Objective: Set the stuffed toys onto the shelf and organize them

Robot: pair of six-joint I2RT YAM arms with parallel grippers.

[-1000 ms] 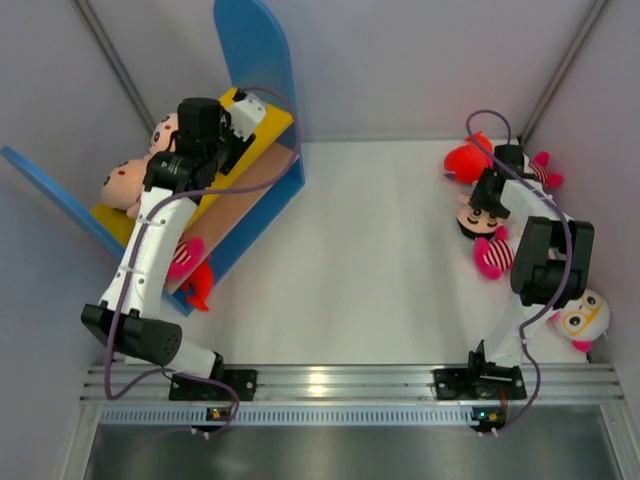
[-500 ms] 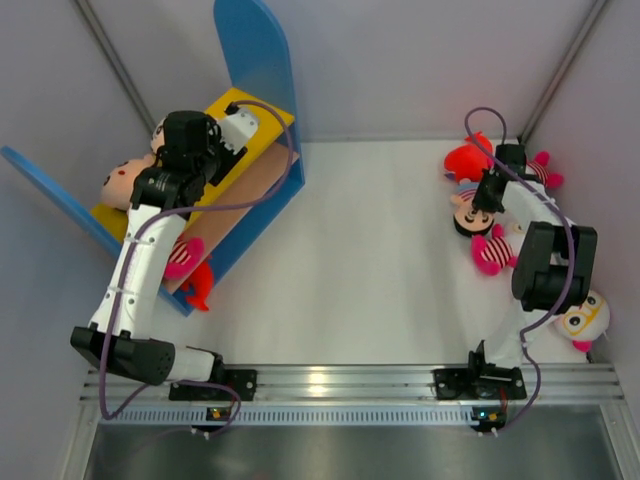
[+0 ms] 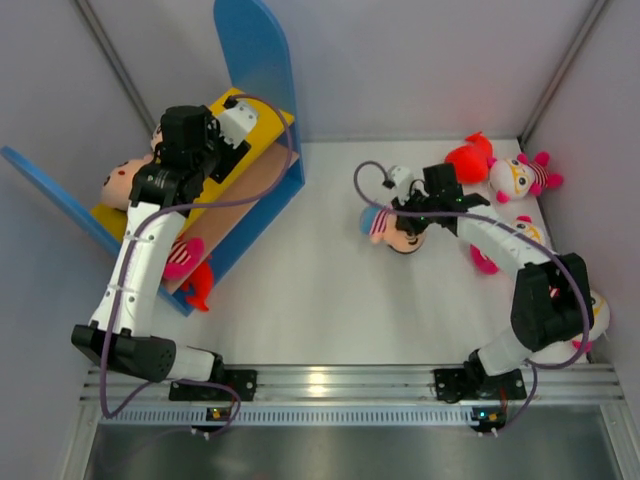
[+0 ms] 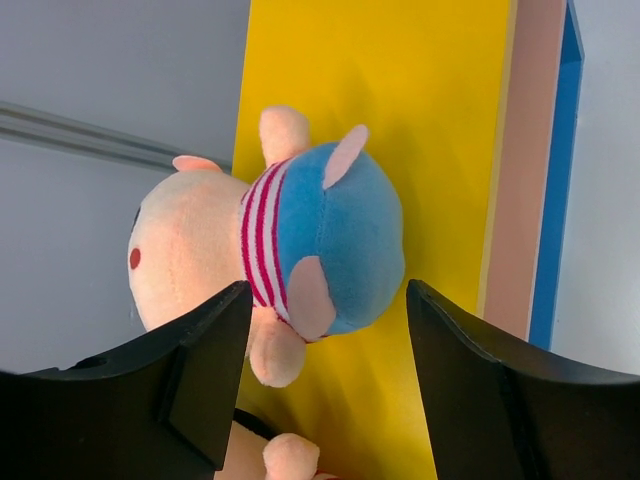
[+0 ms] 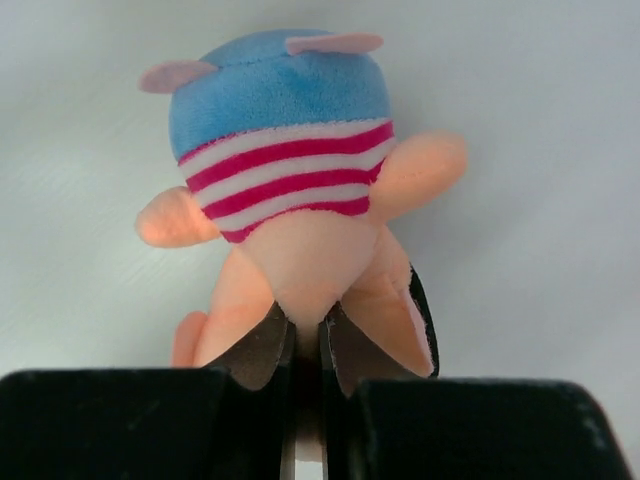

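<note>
The shelf stands at the back left, with blue side panels (image 3: 255, 50), a yellow upper board (image 3: 268, 118) and a tan lower board (image 3: 250, 190). My left gripper (image 3: 230, 125) hovers open over the yellow board (image 4: 400, 100), its jaws on either side of a striped peach doll (image 4: 320, 240) lying there. Another peach doll (image 3: 120, 180) lies further left on that board. My right gripper (image 3: 415, 212) is shut on a peach doll (image 3: 385, 225) by its head and holds it mid-table. In the right wrist view the doll (image 5: 285, 130) hangs from the gripper (image 5: 308, 325).
A red plush (image 3: 468, 160) and a white-faced doll (image 3: 520, 178) lie at the back right. Another toy's pink part (image 3: 483, 262) shows under my right arm. A white-faced doll (image 3: 592, 312) lies at the right edge. A pink and red toy (image 3: 190, 268) sits on the lower board.
My right gripper has lifted the peach doll from the back right pile and carried it left to the middle of the table. My left gripper has drawn back slightly over the yellow board.
</note>
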